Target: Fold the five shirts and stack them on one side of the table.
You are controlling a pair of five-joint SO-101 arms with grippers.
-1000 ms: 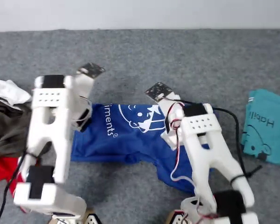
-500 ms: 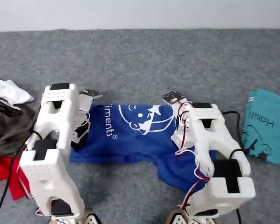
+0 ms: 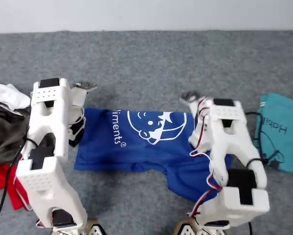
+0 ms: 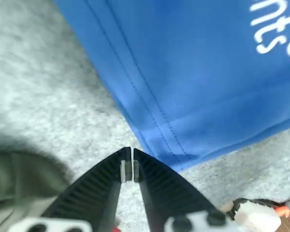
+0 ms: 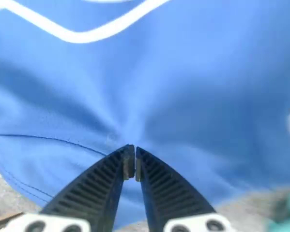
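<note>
Blue shirt flat mid-frame on bench | left gripper fingers closed at hem | right gripper fingers pinching its fabric

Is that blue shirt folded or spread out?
Partly folded, it seems: the shirt lies flat as a wide band, print up, with one loose part sticking out at its near right corner.

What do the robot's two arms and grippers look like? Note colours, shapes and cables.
The left arm and right arm are blocky white plastic with black motor blocks. Red and white wires loop along the right arm; a black cable trails by the left. The left gripper and right gripper are black, ribbed and tapering.
</note>
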